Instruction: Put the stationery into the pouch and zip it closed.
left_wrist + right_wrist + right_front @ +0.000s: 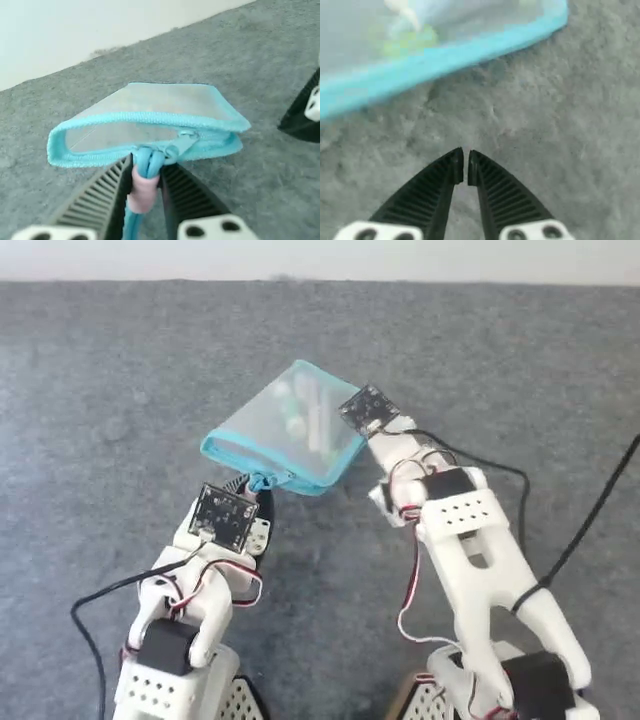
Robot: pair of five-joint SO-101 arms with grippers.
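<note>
See one turquoise-trimmed clear pouch [165,107] mid-table, stationery [318,420] inside, count unclear. Find left gripper [147,170] pinched tight on its blue zipper cord [148,159], near side. Find right gripper [465,165] closed on nothing, just beside pouch's right edge.

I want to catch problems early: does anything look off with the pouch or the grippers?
The pouch gapes open beside its slider, not zipped closed. The left gripper is shut on the zipper pull, while the right gripper is shut on nothing, apart from the pouch, not bracing it.
</note>
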